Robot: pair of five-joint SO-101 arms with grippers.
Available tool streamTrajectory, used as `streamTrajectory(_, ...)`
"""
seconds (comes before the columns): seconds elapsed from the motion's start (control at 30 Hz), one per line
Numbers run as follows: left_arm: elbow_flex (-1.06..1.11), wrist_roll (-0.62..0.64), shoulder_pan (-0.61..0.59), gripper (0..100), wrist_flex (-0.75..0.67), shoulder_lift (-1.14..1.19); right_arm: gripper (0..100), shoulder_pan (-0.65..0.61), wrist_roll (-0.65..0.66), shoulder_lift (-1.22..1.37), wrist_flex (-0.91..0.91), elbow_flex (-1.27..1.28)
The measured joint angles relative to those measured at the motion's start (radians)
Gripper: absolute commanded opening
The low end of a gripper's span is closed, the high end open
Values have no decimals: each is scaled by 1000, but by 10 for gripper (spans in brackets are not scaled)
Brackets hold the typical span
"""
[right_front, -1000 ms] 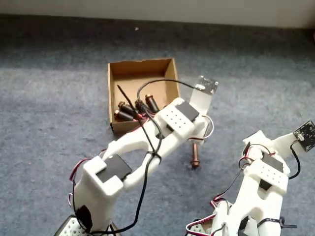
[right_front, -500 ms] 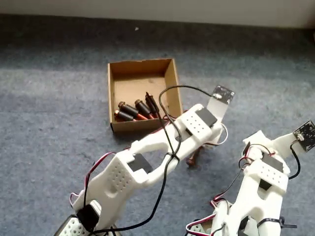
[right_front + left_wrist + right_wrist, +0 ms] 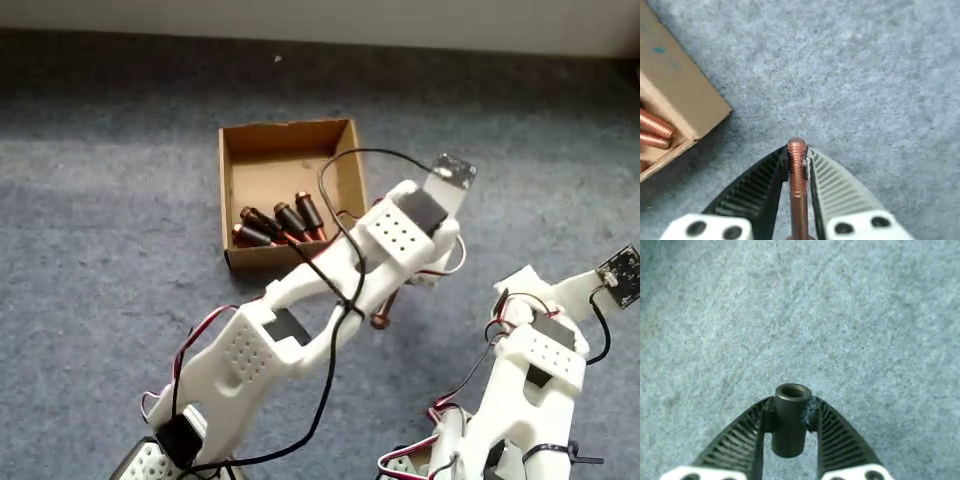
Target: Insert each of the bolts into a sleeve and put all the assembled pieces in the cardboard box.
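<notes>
1. Since a second ago the left arm (image 3: 330, 280) has turned slightly, still just off the box's near right corner. Its wrist now sits just beside the right wall of the box (image 3: 285, 132).
2. Several assembled pieces (image 3: 280, 222) show in a row along the box's near wall.
3. The bolt (image 3: 383, 312) has just been gripped by the left arm. A second ago it lay on the surface; now it tilts, its head lowest, above the surface off the box's near right corner.
4. The right arm (image 3: 530, 370) has not shifted, staying at the near right of the surface.
5. A small bluish mark on the box's wall (image 3: 685, 100) is too faint to read.
6. The left gripper (image 3: 797, 150) pinches the bolt (image 3: 797, 170) between its ribbed fingers. The bolt is copper-coloured, and its threaded tip reaches just past the fingertips.
7. The right gripper (image 3: 790, 402) pinches the sleeve (image 3: 789, 425), a short dark cylinder whose open round bore faces up toward the wrist camera. It is held above the bare surface.
8. The box is plain brown cardboard, square and open-topped.
9. The surface (image 3: 120, 200) is grey-blue and fuzzy like carpet.
10. The arms are white plastic with loose black and red wires.
</notes>
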Motion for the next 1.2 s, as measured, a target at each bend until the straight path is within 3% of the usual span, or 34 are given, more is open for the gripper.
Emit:
streamTrajectory(0.13,-169,0,-2,5,109,0,5,0,0,0,0,0)
streamTrajectory(0.47,-282,0,-26,5,138,-17,5,0,0,0,0,0)
streamTrajectory(0.73,-282,-29,-38,5,140,-336,5,0,0,0,0,0)
streamTrajectory(0.93,-173,-101,-117,5,140,-585,5,0,0,0,0,0)
streamTrajectory(1.2,135,-117,-212,5,140,-902,5,0,0,0,0,0)
